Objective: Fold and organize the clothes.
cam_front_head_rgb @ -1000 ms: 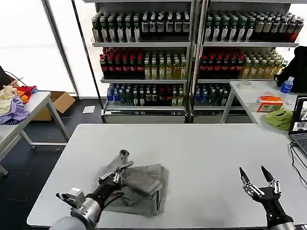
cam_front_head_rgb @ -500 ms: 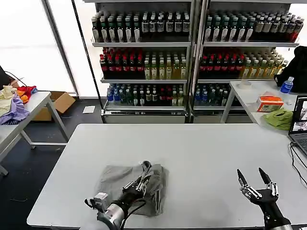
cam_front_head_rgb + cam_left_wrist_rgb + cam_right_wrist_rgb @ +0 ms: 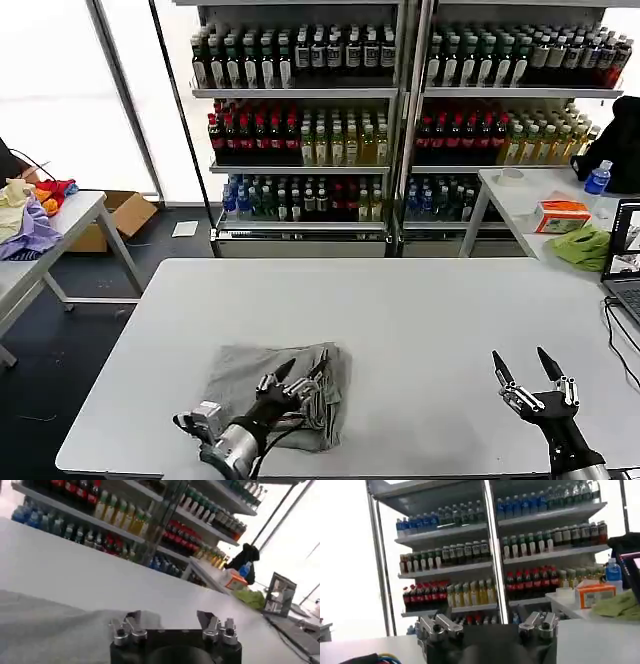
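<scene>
Left gripper [image 3: 297, 372] sits low over the near-left part of my table [image 3: 420, 310], fingers spread, tips resting over the right half of the grey shirt [image 3: 250, 375]. Nothing is pinched between them. From the left wrist camera, the two finger bases stand well apart and grey cloth [image 3: 45, 630] lies just beneath and beside them, with bare table surface [image 3: 60, 565] stretching away beyond it.

Shirt: folded into a rough rectangle, lying flat near the front edge of the table, left of centre. Its right edge is bunched into loose ridges where my fingers are. No print or collar can be made out from the head camera.

Right gripper [image 3: 530, 372] hovers at the near-right corner of the table, well apart from the shirt, fingers splayed in a V and pointing level and forward, holding nothing. Right wrist camera looks out at drink shelves [image 3: 520, 565] past the two separated finger mounts.

Background: bottle shelves [image 3: 400, 110] behind the table; side table with coloured garments [image 3: 30, 215] at far left; lime-green cloth [image 3: 583, 245] on a table at far right.
</scene>
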Controlling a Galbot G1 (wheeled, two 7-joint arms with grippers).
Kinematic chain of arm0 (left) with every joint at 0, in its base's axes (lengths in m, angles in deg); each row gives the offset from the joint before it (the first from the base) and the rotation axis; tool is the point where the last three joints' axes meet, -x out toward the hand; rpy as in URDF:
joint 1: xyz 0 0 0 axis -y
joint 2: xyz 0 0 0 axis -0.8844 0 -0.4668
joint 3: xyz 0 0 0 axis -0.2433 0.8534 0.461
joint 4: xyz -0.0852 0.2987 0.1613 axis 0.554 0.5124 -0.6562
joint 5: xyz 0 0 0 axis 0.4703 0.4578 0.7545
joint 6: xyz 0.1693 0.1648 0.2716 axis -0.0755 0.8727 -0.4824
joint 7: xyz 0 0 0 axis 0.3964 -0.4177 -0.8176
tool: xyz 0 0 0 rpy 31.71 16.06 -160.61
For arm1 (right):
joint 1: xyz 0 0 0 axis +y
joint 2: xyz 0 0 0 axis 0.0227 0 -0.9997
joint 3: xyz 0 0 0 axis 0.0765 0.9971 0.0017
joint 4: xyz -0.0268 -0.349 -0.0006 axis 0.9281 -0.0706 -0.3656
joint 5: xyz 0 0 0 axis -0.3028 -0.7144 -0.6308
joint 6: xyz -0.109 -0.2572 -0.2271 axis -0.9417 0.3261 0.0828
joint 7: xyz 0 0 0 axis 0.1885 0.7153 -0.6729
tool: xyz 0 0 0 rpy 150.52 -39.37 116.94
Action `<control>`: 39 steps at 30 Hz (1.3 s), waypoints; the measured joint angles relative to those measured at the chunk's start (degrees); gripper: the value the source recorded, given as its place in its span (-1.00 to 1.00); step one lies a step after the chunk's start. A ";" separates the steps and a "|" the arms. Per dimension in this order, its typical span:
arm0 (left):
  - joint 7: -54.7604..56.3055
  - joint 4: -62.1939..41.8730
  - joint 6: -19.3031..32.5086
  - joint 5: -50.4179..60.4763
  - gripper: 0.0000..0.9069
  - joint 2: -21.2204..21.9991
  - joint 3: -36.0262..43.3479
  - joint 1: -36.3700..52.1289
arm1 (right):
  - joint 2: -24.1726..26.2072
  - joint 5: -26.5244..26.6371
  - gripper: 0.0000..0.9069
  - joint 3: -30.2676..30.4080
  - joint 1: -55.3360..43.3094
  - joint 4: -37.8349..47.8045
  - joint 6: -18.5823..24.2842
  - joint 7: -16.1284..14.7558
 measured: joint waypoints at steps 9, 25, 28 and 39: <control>-5.95 -1.80 -0.17 5.06 1.00 -1.11 -13.82 -5.61 | 0.95 -0.05 1.00 0.91 -0.92 0.60 -0.09 -0.01; -10.31 -7.46 0.49 13.44 1.00 1.54 -19.70 -8.41 | 1.48 0.34 1.00 0.17 -0.85 0.70 -0.26 0.02; -10.56 -8.17 0.49 13.53 1.00 2.25 -19.67 -8.66 | 1.40 0.35 1.00 0.19 -0.89 0.63 -0.30 0.03; -10.93 -9.42 -0.08 13.39 0.40 4.74 -18.80 -8.78 | 1.07 0.65 1.00 -0.40 -0.78 -0.66 -0.82 0.14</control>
